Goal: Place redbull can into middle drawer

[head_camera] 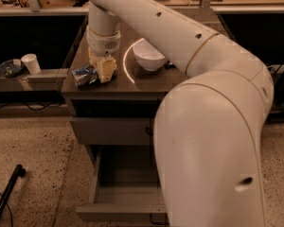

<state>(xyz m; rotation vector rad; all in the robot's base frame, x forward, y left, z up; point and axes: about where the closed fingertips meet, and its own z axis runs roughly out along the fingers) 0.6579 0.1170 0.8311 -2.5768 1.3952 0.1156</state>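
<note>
The middle drawer (125, 213) stands pulled open at 6 o'clock. On the cabinet top (146, 86) above, the redbull can (84, 75) lies on its side. The gripper (103, 72) is down against the can's 3 o'clock side; its grip cannot be told. A white bowl (149, 58) sits at the gripper's 2 o'clock.

One camera looks steeply down from close behind the arm (213, 126), facing the far cabinet (146, 83); the gripper (103, 69) is at its top's left end.
</note>
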